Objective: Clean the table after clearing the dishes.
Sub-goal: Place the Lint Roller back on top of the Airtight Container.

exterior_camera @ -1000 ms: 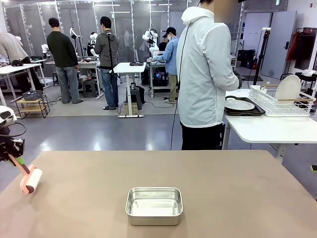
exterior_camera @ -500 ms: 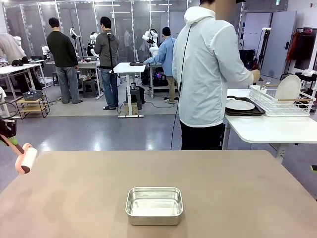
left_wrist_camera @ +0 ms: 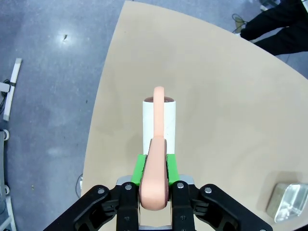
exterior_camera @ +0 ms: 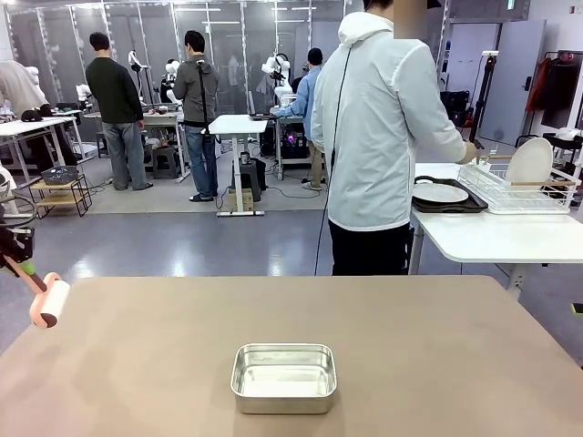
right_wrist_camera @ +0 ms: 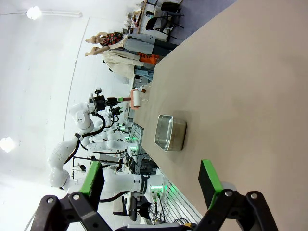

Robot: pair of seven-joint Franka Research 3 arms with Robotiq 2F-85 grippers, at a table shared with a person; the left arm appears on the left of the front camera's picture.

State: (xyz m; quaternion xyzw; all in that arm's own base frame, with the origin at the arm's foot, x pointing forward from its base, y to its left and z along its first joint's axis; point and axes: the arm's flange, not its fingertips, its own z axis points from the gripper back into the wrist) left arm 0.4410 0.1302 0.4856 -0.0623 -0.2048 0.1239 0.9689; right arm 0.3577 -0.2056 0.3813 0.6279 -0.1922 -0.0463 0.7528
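Table [exterior_camera: 410, 337], long axis left-right

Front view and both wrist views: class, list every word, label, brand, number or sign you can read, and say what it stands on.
None can be read.
The steel pan, the lint roller and the table carry no print.

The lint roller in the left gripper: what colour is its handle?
Salmon pink handle on a white roll; clearest in the left wrist view.
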